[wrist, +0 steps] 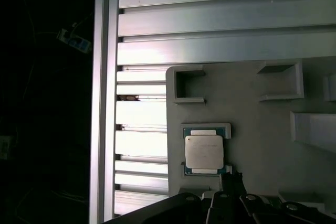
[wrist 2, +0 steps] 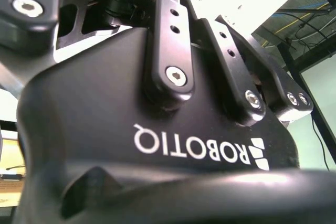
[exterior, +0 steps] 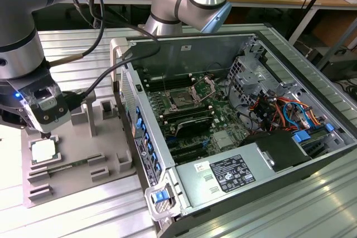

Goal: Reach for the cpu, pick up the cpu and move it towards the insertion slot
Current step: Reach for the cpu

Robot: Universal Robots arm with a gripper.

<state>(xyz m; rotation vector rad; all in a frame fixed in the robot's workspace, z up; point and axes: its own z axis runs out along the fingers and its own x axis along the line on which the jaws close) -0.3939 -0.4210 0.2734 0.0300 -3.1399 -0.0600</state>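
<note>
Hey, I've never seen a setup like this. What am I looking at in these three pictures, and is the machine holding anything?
This is one robot arm with a gripper at its end. The exterior view comes from a camera off the arm. It sees a ribbed metal table, a grey tray and an open computer case. The other two cameras ride near the wrist. The second wrist view looks along the gripper's black body, and the first wrist view looks onto the tray. The cpu, a small shiny square chip, lies in a tray pocket, so it is not picked up; the gripper is close by it. The insertion slot sits inside the case.
</note>
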